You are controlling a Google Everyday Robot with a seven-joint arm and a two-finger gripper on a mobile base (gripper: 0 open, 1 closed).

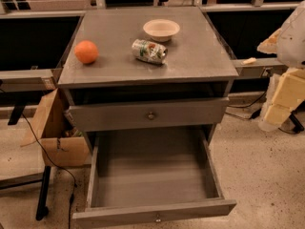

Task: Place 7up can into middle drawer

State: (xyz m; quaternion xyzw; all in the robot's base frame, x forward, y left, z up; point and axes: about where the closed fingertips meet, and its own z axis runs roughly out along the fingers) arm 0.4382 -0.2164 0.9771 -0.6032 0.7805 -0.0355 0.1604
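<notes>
The 7up can (149, 50) is seen lying on its side on the bench (205, 56), upper centre of frame, just below the cream bowl (161, 29) and well apart from the orange (86, 52) at upper left. Its long axis is laid roughly left-right across the frame, tilted a little down to the right, with the end face turned toward the right. The can is not touched by anything.

The claw (281, 101) is placed at the right edge of frame, off the bench and higher than the bench top. No object is held by it; it is fully open. From the claw the can lies up and to the left, so the reach is judged to run leftward over the bench's right edge, roughly along the can's length, and a grip across the barrel would likely need a wrist turn.

The middle drawer (152, 175) is already pulled out, bottom centre, directly below the can. The upper drawer front (147, 114) is set between them.
</notes>
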